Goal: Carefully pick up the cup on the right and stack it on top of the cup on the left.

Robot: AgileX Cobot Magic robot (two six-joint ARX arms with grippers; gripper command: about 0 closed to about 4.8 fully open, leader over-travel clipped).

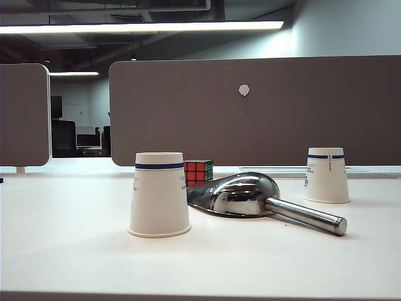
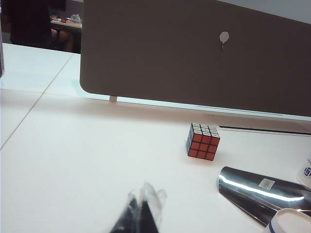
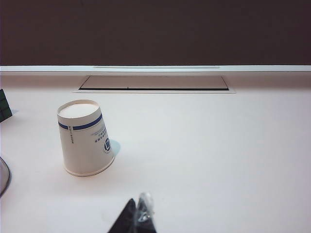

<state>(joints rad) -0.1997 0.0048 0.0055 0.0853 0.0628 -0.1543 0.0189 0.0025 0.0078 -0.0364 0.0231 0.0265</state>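
The right cup [image 1: 326,175] is a white paper cup standing upside down on the table [image 1: 75,251], its wide rim on the surface and its closed base up. A dark blue band runs around it just under the base, and small blue print with a logo runs down its side. It stands far back on the right side of the table, near the partition [image 1: 250,106], apart from everything else. In the right wrist view the same cup [image 3: 85,138] stands ahead of the right gripper [image 3: 138,216], well clear of it, with a narrow dark slot in the table [image 3: 153,83] beyond it.

The left cup [image 1: 159,194] is the same kind, also inverted, with the same blue band and print. It stands nearer the camera, left of centre. Only its upturned base and part of the blue band show in the left wrist view.

Between the two cups lies a shiny metal scoop [image 1: 250,195], its bowl toward the left cup and its round handle pointing toward the right front. Behind the scoop and the left cup sits a Rubik's cube [image 1: 198,171], red face forward.

The right gripper is closed, its dark fingertips together and holding nothing. The left gripper [image 2: 141,216] appears at the edge of its wrist view as dark tips close together above bare table; it is fully closed, holding nothing.
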